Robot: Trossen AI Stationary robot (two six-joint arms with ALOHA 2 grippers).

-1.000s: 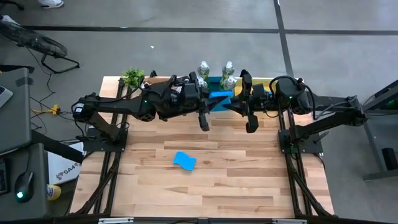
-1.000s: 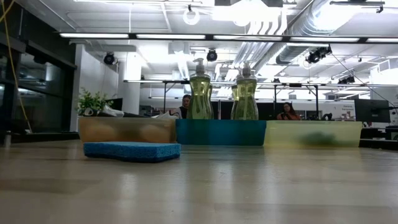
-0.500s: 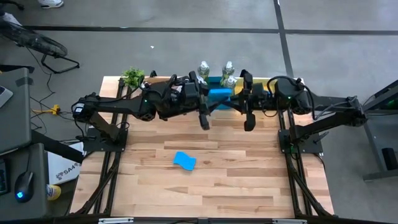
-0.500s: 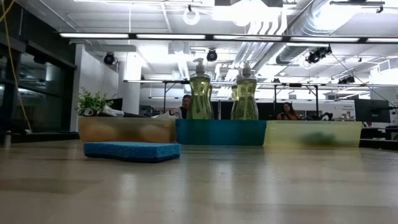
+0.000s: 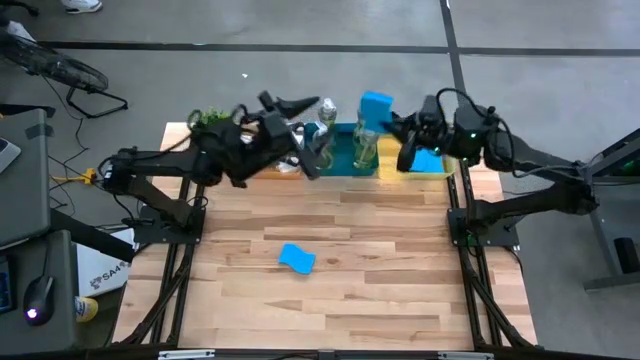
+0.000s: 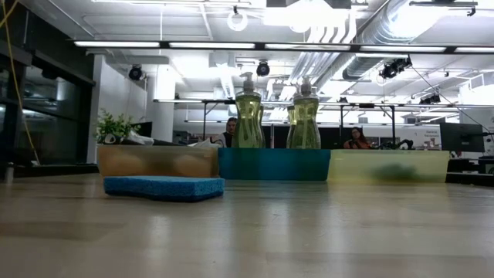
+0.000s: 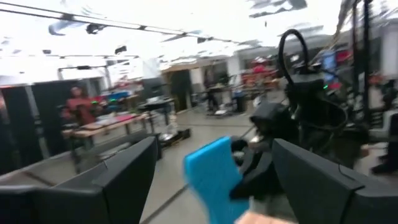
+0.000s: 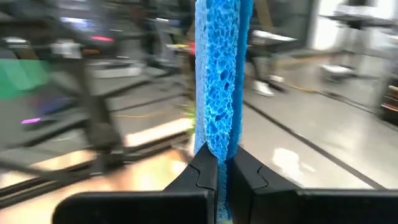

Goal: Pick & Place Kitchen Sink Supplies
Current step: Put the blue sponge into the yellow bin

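My right gripper [image 5: 392,116] is shut on a bright blue sponge [image 5: 376,103], high above the bins at the table's far edge. My left gripper [image 5: 297,104] is open and empty, raised beside it on the left. Its wrist view looks between its wide-apart fingers at the held sponge [image 7: 211,171]. A second blue sponge [image 5: 297,258] lies flat on the table's middle and also shows in the low view [image 6: 164,186]. Four clear bottles of yellow-green liquid [image 6: 248,120] [image 6: 304,117] stand upright in the blue bin [image 6: 273,164]. My right gripper pinches the sponge by one end [image 8: 217,151] between its two fingers, which press on its two broad faces. The sponge stands out beyond the fingertips, edge-on to the wrist camera, and is lifted clear of the bins and table.
Three bins stand in a row along the far edge: tan [image 6: 157,161], blue, and yellow [image 6: 388,165]. A small green potted plant [image 5: 212,121] sits at the far left corner. The wooden table in front of the bins holds only the loose sponge.
My right gripper has gone toward the far edge, carrying the blue sponge well above the bins. My left gripper has drawn back toward the table's left, risen and tipped upward. The sponge on the table and the bottles have stayed put.
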